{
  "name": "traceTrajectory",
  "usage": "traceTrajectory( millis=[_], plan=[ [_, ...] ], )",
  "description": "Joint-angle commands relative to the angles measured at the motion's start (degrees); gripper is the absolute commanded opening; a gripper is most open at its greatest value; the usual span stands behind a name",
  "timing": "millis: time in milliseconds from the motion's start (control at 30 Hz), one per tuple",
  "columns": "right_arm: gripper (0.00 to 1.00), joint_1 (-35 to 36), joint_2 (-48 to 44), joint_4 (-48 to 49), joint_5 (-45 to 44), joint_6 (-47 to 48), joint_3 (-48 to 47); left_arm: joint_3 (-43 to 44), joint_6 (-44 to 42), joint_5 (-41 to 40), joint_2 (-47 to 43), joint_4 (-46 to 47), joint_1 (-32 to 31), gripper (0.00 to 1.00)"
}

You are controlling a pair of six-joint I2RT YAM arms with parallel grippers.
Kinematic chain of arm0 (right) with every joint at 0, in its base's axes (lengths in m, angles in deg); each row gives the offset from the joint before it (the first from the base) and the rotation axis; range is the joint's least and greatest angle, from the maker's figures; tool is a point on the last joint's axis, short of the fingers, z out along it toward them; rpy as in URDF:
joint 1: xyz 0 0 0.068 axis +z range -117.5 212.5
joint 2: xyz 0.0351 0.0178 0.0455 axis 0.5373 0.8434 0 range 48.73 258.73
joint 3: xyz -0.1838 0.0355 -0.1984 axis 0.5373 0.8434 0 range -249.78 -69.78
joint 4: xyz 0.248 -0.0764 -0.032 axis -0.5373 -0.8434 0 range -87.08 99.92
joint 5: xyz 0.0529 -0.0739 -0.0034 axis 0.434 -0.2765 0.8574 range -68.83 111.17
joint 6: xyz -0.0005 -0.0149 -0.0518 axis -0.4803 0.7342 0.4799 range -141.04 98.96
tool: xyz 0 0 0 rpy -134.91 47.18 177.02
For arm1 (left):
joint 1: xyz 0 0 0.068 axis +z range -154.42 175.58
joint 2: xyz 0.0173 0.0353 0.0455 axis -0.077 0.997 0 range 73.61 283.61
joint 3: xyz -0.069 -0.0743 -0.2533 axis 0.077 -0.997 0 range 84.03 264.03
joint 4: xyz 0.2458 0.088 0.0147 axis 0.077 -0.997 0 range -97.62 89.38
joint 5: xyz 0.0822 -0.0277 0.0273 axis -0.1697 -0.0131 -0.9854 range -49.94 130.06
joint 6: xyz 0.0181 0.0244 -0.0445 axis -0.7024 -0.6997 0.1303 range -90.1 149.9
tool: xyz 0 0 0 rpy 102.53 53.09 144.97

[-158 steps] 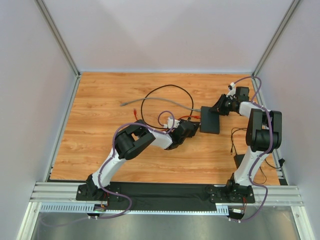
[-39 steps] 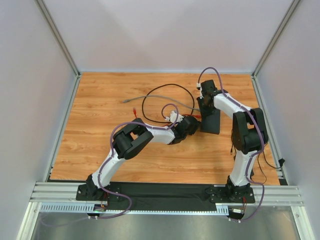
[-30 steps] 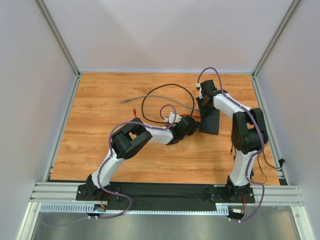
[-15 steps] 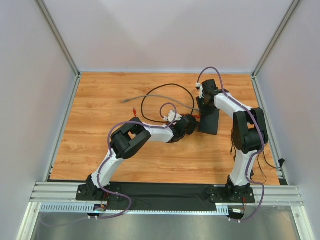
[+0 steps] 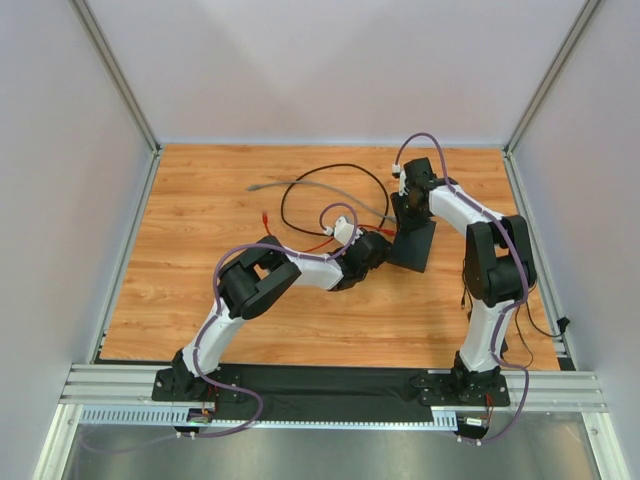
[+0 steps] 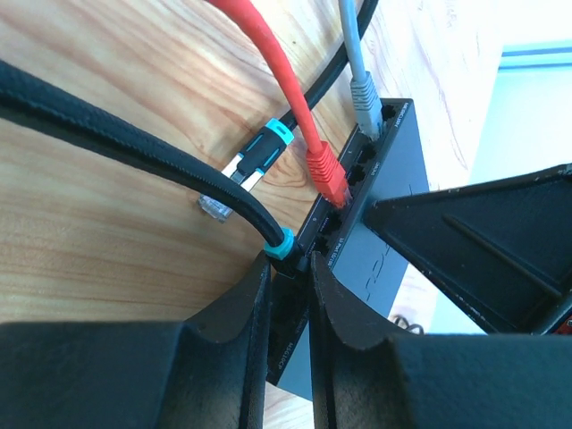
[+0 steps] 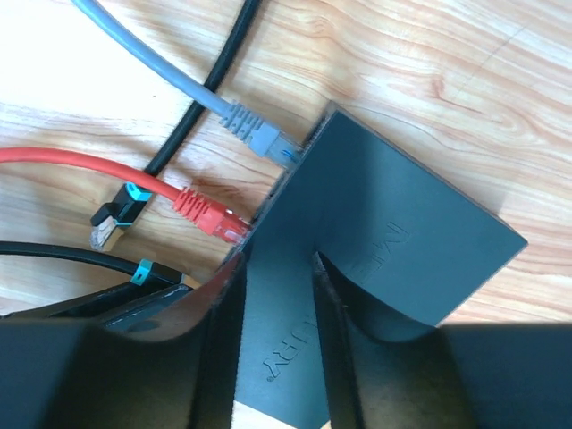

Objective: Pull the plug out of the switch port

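Note:
The switch [image 5: 413, 247] is a flat black box lying skewed on the wooden table; it also shows in the left wrist view [image 6: 393, 268] and the right wrist view [image 7: 384, 232]. My left gripper [image 5: 376, 248] [image 6: 290, 268] is shut on the black plug with a teal ring [image 6: 284, 244] at the switch's port face; the plug's tip is hidden between the fingers. A red plug [image 6: 327, 179] [image 7: 207, 214] and a grey plug [image 6: 365, 96] [image 7: 255, 134] sit in other ports. My right gripper [image 5: 408, 212] [image 7: 277, 268] rests on the switch's top face, fingers slightly apart, holding nothing.
A loose plug with a teal band [image 6: 255, 159] [image 7: 116, 214] lies on the wood beside the ports. Black, grey and red cables [image 5: 320, 190] loop across the far middle. A small black brick [image 5: 478, 320] with a thin cord lies by the right arm's base. Walls enclose three sides.
The right gripper moved from the switch's far right corner onto its top. In the last second the left gripper pulled left, the switch swung round, and the cable ends slid toward the back.

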Motion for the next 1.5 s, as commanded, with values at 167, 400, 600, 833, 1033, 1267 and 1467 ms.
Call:
traceTrajectory(
  millis=[167,400,600,833,1033,1267,1467],
  plan=[
    [0.43,-0.56,-5.54,-4.72,-4.15,-10.45,2.38,-1.83,-7.89,-3.64,1.27,1.99,1.10,0.00],
    [0.49,0.05,-5.38,-11.14,-8.19,-15.12,-1.75,-3.51,-10.87,-2.76,1.71,9.56,0.92,0.00],
    [0.54,2.25,-0.98,-15.10,-10.90,-16.17,-8.33,-4.47,-10.61,-2.23,1.79,11.31,0.92,0.00],
    [0.64,4.80,4.64,-17.74,-12.85,-17.32,-12.92,-5.27,-9.91,-2.14,1.97,12.63,0.92,0.00],
    [0.64,5.50,7.54,-17.56,-15.40,-17.41,-12.92,-5.44,-9.56,-2.23,1.97,12.90,0.92,0.00],
    [0.62,5.68,6.58,-16.77,-19.70,-15.65,-8.01,-5.97,-7.54,-2.76,2.06,12.20,1.10,0.00],
    [0.61,5.68,6.75,-15.45,-24.01,-12.05,-4.49,-5.79,-6.22,-3.55,2.06,10.44,1.10,0.00]
  ],
)
